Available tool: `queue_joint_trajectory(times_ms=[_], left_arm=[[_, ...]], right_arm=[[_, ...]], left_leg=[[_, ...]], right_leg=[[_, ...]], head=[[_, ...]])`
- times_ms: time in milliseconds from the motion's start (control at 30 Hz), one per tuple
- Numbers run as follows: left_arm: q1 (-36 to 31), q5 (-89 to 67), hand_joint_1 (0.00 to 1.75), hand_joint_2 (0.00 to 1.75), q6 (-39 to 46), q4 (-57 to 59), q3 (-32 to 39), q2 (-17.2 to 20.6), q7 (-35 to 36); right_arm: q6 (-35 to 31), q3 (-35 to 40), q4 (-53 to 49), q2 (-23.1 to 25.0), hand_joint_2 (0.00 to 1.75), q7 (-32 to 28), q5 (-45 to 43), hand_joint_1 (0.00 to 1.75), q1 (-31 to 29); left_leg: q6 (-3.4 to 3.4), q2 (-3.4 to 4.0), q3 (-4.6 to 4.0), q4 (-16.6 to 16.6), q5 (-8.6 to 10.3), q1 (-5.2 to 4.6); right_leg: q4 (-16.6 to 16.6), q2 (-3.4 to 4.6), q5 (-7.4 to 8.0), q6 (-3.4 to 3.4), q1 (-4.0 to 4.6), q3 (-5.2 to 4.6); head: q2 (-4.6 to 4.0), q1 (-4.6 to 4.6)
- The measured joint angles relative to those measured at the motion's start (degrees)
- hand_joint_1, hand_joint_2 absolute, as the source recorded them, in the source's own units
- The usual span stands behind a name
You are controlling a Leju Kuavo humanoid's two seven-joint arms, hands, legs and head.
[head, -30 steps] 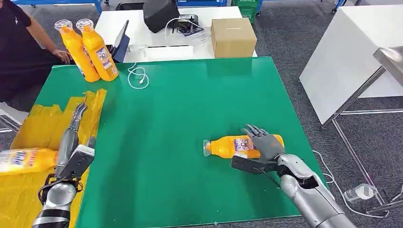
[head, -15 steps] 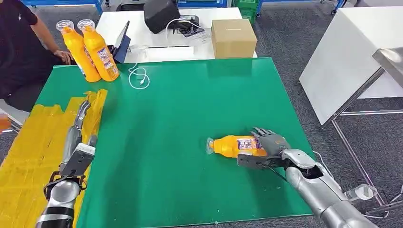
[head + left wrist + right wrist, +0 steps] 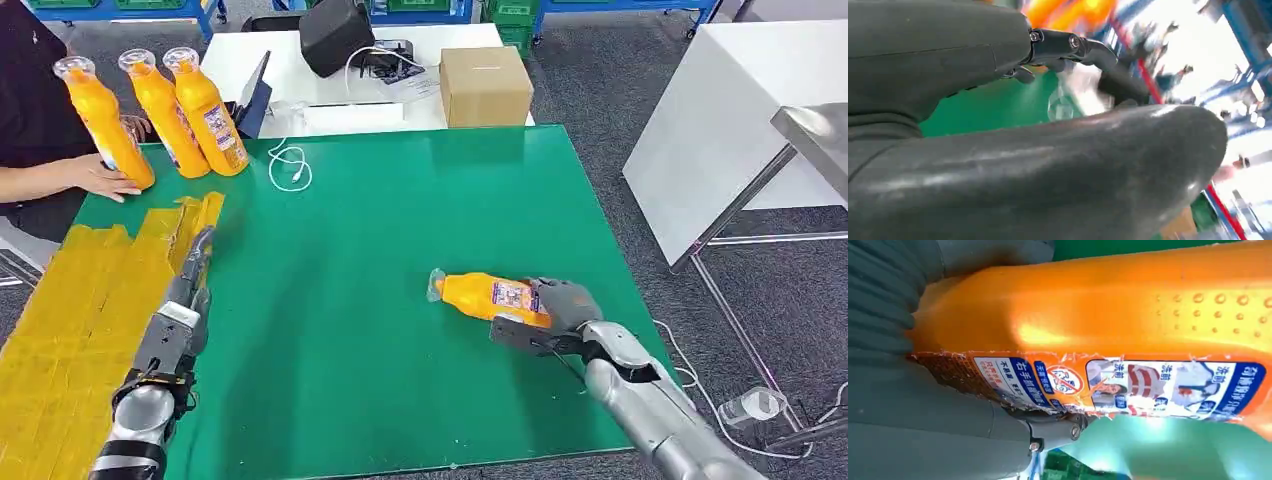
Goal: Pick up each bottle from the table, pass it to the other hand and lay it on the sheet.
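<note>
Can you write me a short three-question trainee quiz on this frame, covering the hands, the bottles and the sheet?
1. True or false: the right hand grips the lying bottle by its base end.
2. Multiple choice: how many upright bottles stand at the far left corner of the green table? A) one B) two C) three
3. Short answer: what does the left hand hold, and what is it next to?

Key
1. True; the cap end points away from the hand, and the right wrist view shows the fingers against the label.
2. C; a person's hand rests by the leftmost one.
3. Nothing; its fingers are stretched out, beside the yellow sheet.
</note>
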Motion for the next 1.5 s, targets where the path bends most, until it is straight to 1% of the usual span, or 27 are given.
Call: queue_joint_trajectory(times_ms=[67,133,200,267,333,367,400,467,567,700,800,1000,1233,1500], left_arm=[[1.4,5.8,0.00,0.00,-6.4,-1.0,0.0,-0.9,1.4],[3.6,12.9,0.00,0.00,-11.7,-2.8,-0.3,-2.6,2.1],[5.2,15.9,0.00,0.00,-12.7,-4.6,-0.8,-3.8,2.3],[6.4,16.7,0.00,0.00,-13.0,-5.9,-1.0,-4.5,2.7],[7.2,19.7,0.00,0.00,-14.2,-7.2,-1.0,-5.2,2.1],[7.7,22.0,0.00,1.75,-14.8,-8.0,-1.0,-5.7,1.3],[8.4,24.5,0.00,1.75,-15.3,-9.3,-0.9,-6.3,0.4],[9.5,26.2,0.00,1.75,-15.2,-11.7,-1.3,-7.9,-0.4],[10.4,26.5,0.00,1.75,-13.1,-14.7,-3.6,-9.8,-1.3],[10.9,26.4,0.00,1.75,-11.6,-17.0,-6.8,-11.1,-2.1],[11.1,26.3,0.00,1.75,-11.1,-17.8,-8.5,-11.4,-2.3],[11.3,26.1,0.00,1.75,-11.1,-18.3,-9.6,-11.5,-2.7],[10.9,26.0,0.00,1.75,-11.5,-18.3,-11.9,-11.8,-2.8],[10.8,25.4,0.00,1.75,-11.4,-18.3,-12.3,-11.8,-2.8]], right_arm=[[-3.1,-1.6,-3.8,2.1,1.75,-1.4,0.7,1.75,2.6],[-4.3,-3.3,-8.6,4.3,1.75,-2.8,-0.3,1.75,5.7],[-4.4,-4.6,-12.7,5.5,1.75,-3.2,-1.0,1.75,7.2],[-4.3,-5.5,-15.2,6.1,1.75,-3.2,-1.4,1.75,7.9],[-4.3,-6.4,-17.3,6.6,1.75,-4.6,-3.1,1.75,8.6],[-4.2,-6.8,-18.2,6.7,1.75,-6.1,-4.9,1.75,9.1],[-3.8,-7.3,-19.5,7.1,1.75,-7.7,-7.2,1.75,9.5],[-2.6,-7.6,-22.0,8.1,1.75,-8.9,-9.8,1.75,9.4],[-1.2,-6.9,-23.7,10.7,1.75,-8.5,-11.5,1.75,7.5],[-0.8,-4.2,-23.7,14.2,1.75,-7.6,-12.3,1.75,4.4],[-1.3,-2.5,-23.7,15.8,1.75,-7.6,-12.6,1.75,3.7],[-1.5,-1.1,-23.6,16.4,1.75,-7.6,-13.0,1.75,2.9],[-1.6,2.4,-20.4,20.2,1.75,-6.7,-11.8,1.75,0.7],[-1.7,3.9,-18.2,21.6,1.75,-6.3,-11.3,1.75,-0.4]], left_leg=[[0.00,-0.02,-0.17,0.0,0.01,0.01],[-0.03,-0.11,-0.46,0.0,0.03,0.01],[-0.08,-0.21,-0.72,0.0,0.10,0.01],[-0.07,-0.21,-0.82,0.0,0.09,0.01],[-0.07,-0.21,-0.90,0.0,0.09,-0.03],[-0.07,-0.21,-0.95,0.0,0.09,-0.05],[-0.06,-0.21,-0.99,0.0,0.09,-0.05],[-0.06,-0.21,-1.06,0.0,0.09,-0.09],[-0.05,-0.21,-1.09,0.0,0.09,-0.09],[-0.02,-0.21,-1.06,0.0,0.12,-0.09],[-0.02,-0.24,-1.08,0.0,0.12,-0.08],[-0.02,-0.23,-1.15,0.0,0.12,-0.09],[-0.02,-0.26,-1.14,0.0,0.13,-0.09],[-0.02,-0.23,-1.16,0.0,0.12,-0.08]], right_leg=[[0.0,-0.01,0.00,0.00,0.01,-0.15],[0.1,-0.07,0.00,0.00,0.00,-0.43],[0.1,-0.19,0.00,0.00,0.00,-0.66],[0.1,-0.19,-0.01,0.00,-0.02,-0.73],[0.1,-0.18,0.00,0.01,0.02,-0.75],[0.1,-0.18,0.00,0.01,0.02,-0.78],[0.1,-0.18,0.00,0.01,0.02,-0.81],[0.1,-0.18,0.00,0.02,0.02,-0.89],[0.1,-0.19,0.01,0.03,0.02,-0.91],[0.1,-0.19,0.02,0.05,0.03,-0.92],[0.1,-0.22,0.02,0.05,0.04,-0.92],[0.1,-0.21,0.02,0.05,0.03,-0.95],[0.1,-0.24,0.02,0.05,0.04,-0.98],[0.1,-0.22,0.02,0.05,0.03,-0.99]], head=[[0.00,-0.04],[0.00,-0.07],[0.00,-0.04],[0.00,-0.02],[0.00,-0.04],[0.00,-0.02],[0.00,-0.02],[0.00,-0.02],[0.00,-0.02],[0.00,-0.02],[0.00,-0.02],[0.00,-0.02],[0.00,-0.02],[0.00,-0.02]])
